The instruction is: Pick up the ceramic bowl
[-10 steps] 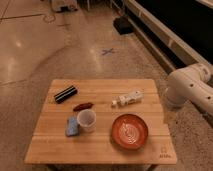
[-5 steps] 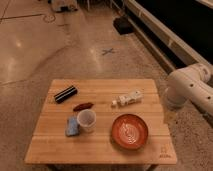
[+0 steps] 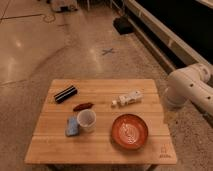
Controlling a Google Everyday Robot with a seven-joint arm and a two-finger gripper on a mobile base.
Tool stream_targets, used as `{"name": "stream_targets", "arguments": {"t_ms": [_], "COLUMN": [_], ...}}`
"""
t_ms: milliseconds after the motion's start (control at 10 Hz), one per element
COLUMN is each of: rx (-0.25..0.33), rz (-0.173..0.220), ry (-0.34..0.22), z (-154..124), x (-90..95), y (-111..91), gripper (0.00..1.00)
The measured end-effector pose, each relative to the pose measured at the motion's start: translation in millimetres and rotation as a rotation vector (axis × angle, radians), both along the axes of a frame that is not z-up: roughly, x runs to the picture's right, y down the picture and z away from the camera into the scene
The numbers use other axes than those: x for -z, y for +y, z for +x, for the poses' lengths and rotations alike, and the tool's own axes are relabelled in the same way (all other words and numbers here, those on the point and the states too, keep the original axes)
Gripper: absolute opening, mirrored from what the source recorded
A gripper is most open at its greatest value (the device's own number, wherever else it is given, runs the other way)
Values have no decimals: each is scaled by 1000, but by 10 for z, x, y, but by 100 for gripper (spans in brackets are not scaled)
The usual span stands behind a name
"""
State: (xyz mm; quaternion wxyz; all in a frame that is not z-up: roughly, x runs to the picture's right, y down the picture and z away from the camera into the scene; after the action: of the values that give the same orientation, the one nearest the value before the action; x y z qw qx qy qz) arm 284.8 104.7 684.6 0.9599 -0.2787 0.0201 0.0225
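ceramic bowl (image 3: 129, 131): free above and at 3 and 6 o'clock on bare desk (image 3: 100, 150); white cup (image 3: 86, 120) near at 9, white block (image 3: 128, 98) at 12, arm (image 3: 187, 87) at 2 off the edge; tool in frame

Wide, shallow orange-red ceramic bowl (image 3: 129, 131), whitish line pattern inside, upright on the table's (image 3: 100, 146) front-right part; gripper in view.
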Motion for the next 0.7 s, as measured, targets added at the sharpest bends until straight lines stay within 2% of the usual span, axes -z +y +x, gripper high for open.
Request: {"name": "stream_targets", "arguments": {"t_ms": [500,700], "rx": [1,14], "rz": [0,8], "ry": [0,-21], "z": [0,-92], "x": [-1,-111], "y": [3,119], "gripper": [65,65]}}
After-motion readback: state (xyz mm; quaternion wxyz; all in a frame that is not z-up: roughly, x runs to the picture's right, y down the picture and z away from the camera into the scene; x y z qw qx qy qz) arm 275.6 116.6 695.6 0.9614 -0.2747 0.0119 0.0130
